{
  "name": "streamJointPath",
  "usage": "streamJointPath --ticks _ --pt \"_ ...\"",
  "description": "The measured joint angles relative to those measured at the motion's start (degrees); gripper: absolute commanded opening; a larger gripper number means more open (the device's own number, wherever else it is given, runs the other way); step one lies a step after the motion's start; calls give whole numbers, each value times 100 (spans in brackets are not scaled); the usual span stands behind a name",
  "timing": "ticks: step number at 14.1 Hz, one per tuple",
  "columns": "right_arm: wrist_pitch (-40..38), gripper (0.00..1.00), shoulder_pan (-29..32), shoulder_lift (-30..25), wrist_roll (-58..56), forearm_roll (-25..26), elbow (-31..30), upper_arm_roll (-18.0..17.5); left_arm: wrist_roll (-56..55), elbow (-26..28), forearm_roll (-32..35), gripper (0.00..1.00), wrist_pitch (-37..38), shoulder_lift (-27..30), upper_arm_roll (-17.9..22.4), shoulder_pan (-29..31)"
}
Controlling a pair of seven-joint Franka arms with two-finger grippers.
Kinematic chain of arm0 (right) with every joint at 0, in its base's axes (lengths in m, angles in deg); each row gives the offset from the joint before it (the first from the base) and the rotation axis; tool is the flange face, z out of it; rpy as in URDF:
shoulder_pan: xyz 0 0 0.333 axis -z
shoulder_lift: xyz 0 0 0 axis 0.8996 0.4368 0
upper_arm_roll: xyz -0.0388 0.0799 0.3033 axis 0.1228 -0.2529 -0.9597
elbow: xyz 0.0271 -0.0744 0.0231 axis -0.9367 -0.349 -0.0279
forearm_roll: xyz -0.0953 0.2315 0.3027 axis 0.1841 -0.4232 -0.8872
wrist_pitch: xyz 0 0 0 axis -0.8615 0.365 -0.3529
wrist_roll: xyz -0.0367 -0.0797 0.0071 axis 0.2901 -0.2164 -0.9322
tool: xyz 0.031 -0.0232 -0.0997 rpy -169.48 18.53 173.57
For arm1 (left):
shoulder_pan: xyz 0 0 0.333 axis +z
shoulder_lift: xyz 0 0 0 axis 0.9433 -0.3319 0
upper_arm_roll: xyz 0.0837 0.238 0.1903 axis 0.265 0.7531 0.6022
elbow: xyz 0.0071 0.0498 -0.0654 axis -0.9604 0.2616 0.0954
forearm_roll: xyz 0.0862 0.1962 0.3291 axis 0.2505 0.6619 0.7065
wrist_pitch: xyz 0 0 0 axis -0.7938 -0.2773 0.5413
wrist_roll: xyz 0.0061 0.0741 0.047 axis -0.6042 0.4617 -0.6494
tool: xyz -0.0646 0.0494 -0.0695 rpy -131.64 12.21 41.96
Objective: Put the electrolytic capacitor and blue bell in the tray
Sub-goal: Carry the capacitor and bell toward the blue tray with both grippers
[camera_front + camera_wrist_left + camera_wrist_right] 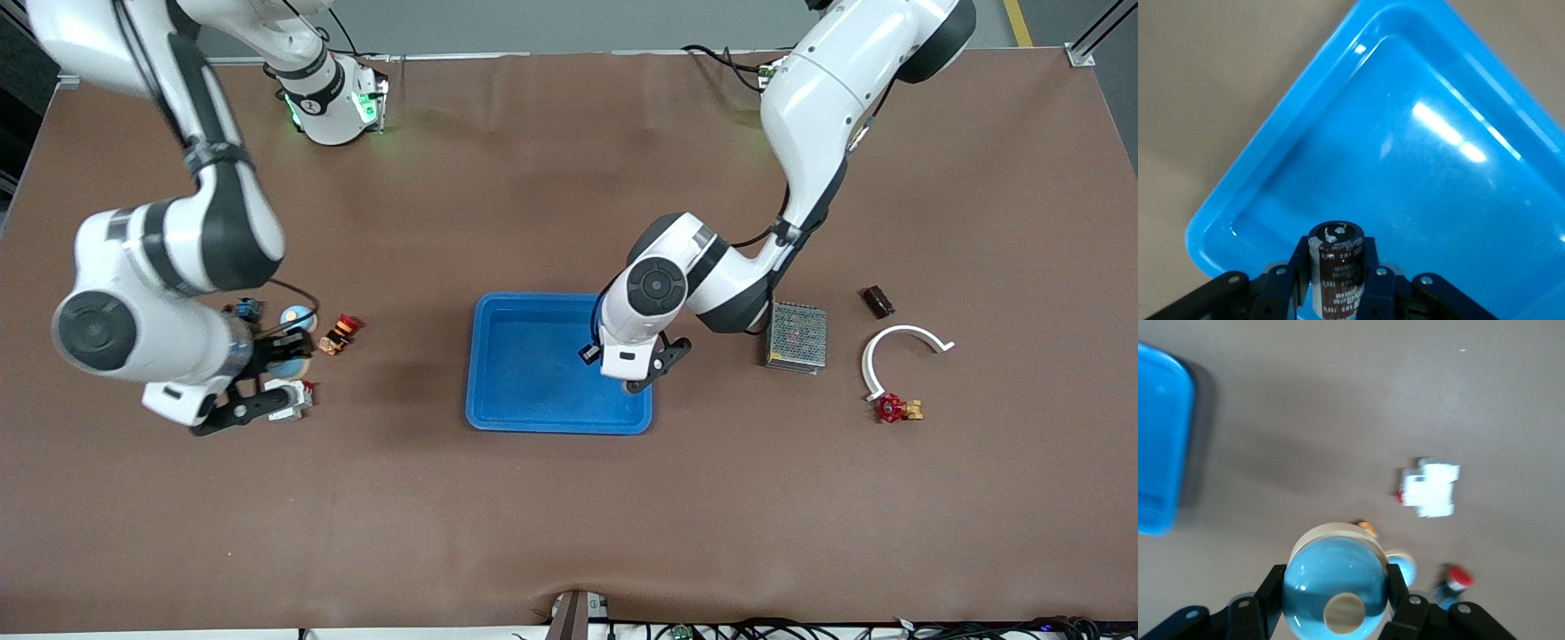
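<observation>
My left tool [1338,293] hangs over the corner of the blue tray [524,416] that lies farthest from the front camera and toward the left arm's end of the bench [569,524], and its fingers [1373,287] are clamped on the electrolytic capacitor [1337,270], a dark upright can with pale print on its sleeve, held above the bare tray floor. My right tool [1336,607] is in the air over a small cluster of parts at the right arm's end of the bench, with its fingers [1269,595] closed on either side of the blue bell [1335,583], a glossy blue dome on a pale base. Under it lies a white block with a red tip [1429,490], the part of that cluster nearest the front camera. Farther from the camera sits a red-capped push button [339,334], and a small blue part [248,309] lies a little farther still. At the left arm's end, nearest the camera, is a red-handled brass valve [896,408], just beside one end of a white curved clip [900,351]. Farther up the bench stands a grey metal mesh box [797,336], near the tray, and farthest lies a small dark brown block [877,301].
</observation>
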Motion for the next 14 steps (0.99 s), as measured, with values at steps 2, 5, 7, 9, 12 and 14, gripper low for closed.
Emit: streamJointPath --ticks 2,5,7,9,12,14 --pt "-19 40 -540 -74 1114 -12 -1 -8 -5 -7 0 0 -12 -133 13 -32" --pt "110 40 -1168 -75 2338 -219 -26 -7 -5 -12 0 51 -14 -310 67 -30" --pt "308 40 -1409 -68 2896 -352 -39 -5 -5 -15 0 81 -43 -401 103 -33" --pt "533 40 -1651 -55 3395 -407 -58 -4 -5 -20 0 100 -81 -431 130 -48" --pt "968 40 -2058 47 4059 -411 -176 -1 -5 -105 0 100 -103 -422 169 -57" --pt "1183 40 -2267 227 4303 -404 -218 2 -5 -216 0 100 -103 -326 215 -31"
